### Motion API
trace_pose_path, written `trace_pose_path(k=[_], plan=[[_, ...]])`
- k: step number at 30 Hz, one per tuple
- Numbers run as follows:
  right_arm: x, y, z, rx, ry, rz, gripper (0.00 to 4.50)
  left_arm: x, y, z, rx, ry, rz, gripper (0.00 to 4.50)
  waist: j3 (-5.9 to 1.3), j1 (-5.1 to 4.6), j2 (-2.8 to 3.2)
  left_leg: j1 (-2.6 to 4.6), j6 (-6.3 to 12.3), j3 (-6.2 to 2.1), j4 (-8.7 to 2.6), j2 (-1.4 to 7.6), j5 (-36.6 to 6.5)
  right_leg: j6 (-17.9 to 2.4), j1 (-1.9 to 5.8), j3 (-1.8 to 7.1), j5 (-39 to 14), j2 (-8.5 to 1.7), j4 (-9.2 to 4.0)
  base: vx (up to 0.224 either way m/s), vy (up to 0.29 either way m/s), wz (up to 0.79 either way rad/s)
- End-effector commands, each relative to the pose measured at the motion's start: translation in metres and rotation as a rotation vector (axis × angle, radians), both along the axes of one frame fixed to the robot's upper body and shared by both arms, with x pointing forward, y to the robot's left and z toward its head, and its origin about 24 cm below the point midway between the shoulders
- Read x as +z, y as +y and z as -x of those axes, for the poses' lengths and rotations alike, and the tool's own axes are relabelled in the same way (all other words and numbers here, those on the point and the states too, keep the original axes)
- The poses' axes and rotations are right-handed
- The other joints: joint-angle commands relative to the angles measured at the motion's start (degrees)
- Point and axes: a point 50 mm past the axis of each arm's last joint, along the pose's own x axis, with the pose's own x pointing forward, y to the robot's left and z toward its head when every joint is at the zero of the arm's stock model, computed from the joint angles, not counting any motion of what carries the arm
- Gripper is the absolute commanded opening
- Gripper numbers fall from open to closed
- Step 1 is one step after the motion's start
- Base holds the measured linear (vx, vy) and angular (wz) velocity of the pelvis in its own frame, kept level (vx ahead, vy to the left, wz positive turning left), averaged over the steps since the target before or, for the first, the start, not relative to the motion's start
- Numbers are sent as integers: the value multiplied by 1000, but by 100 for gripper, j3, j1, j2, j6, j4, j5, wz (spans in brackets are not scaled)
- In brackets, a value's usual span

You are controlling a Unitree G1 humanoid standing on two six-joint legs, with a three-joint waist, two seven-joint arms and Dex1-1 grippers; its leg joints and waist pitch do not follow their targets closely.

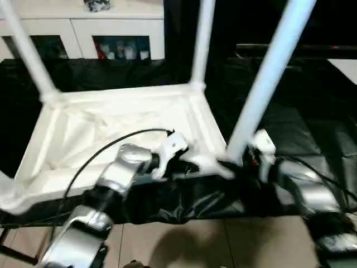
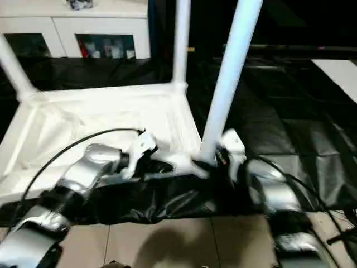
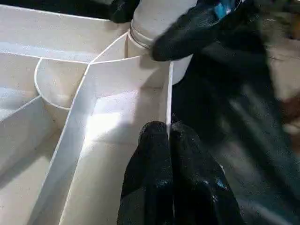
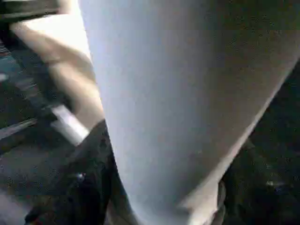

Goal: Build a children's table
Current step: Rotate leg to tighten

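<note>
Currently the table top (image 1: 111, 134) lies inverted on the black sheet (image 1: 312, 139); the left gripper (image 3: 169, 140), fingers together, presses its near rim. The right gripper (image 1: 245, 159) straddles the near-right leg (image 1: 268, 78) at its socket; grip unconfirmed. If seated crooked, the leg may jam or topple.

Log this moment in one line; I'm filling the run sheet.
left gripper: shut on tabletop rim | right gripper: around near leg base

A white cabinet (image 1: 83, 28) with glass doors stands at the back. Black sheeting (image 1: 312, 128) covers the desk. Beige floor tiles (image 1: 184, 245) lie below its near edge.
</note>
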Motion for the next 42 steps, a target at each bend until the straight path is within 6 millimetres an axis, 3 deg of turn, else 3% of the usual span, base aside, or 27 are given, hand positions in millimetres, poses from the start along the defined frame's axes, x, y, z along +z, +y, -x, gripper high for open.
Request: trace_pose_path(k=[1, 4, 7, 11, 12, 15, 19, 22, 28, 34, 38, 42], plan=[[-14, 10, -3, -117, 53, 19, 267, 9, -22, -6, 57, -32, 47, 0, -343, -16, -80, 79, 113, -130, -427, 220, -1486, -1112, 227, 217, -1965, -334, -490, 0, 0, 0], [-19, 19, -12, -279, 67, 6, 266, 11, -35, -12, 164, -60, 57, 0, -364, -40, -76, 76, 117, -117, -412, 201, -1374, -1186, 229, 228, -1604, -323, -460, 0, 0, 0], [-20, 22, -15, -319, 69, 3, 265, 11, -39, -13, 196, -71, 56, 0, -372, -15, -87, 55, 264, -98, -389, 190, -1216, -1227, 249, 234, -1312, -323, -442, 0, 0, 0], [-20, 29, -20, -383, 69, 14, 265, 13, -52, -15, 235, -113, 65, 0, -381, 6, -47, 44, 311, -100, -380, 184, -1080, -1256, 267, 224, -1154, -322, -425, 0, 0, 0], [-20, 29, -20, -383, 69, 14, 265, 13, -52, -15, 235, -113, 65, 0, -379, 9, -62, 41, 331, -98, -382, 188, -1077, -1259, 270, 222, -1116, -321, -428, 0, 0, 0], [-14, 31, -22, -368, 36, -18, 335, 13, -54, -12, 210, -112, 74, 0, -376, 29, -51, 49, 354, -97, -386, 196, -1116, -1275, 265, 222, -1101, -319, -427, 0, 0, 0], [-7, 28, -21, -295, 3, -53, 368, 12, -50, -11, 177, -112, 86, 0, -378, 38, -52, 44, 353, -105, -393, 203, -1166, -1270, 276, 219, -1109, -323, -425, 0, 0, 0], [-2, 22, -18, -226, -24, -61, 397, 12, -45, -9, 144, -97, 100, 0, -383, 52, -65, 33, 456, -97, -379, 199, -1086, -1307, 288, 222, -952, -330, -411, 0, 0, 0], [5, 4, -7, -22, -41, -8, 397, 10, -30, -2, 20, -67, 106, 0, -366, 61, -64, 23, 563, -96, -377, 206, -1071, -1337, 295, 210, -1065, -325, -426, 0, 0, 0], [10, -7, 9, 181, -21, 21, 397, 10, -17, 4, -93, -49, 95, 0, -357, 92, -51, 54, 492, -98, -389, 242, -1242, -1334, 274, 210, -1322, -322, -440, 0, 0, 0], [13, -9, 19, 306, 7, 19, 362, 11, -6, 9, -191, -17, 83, 0, -357, 116, -47, 41, 529, -90, -388, 248, -1209, -1362, 271, 215, -1228, -321, -415, 0, 0, 0], [14, -9, 23, 356, 31, 19, 325, 12, -3, 10, -216, -8, 76, 0, -347, 136, -50, 47, 445, -95, -402, 256, -1297, -1335, 257, 218, -1412, -326, -428, 0, 0, 0]])
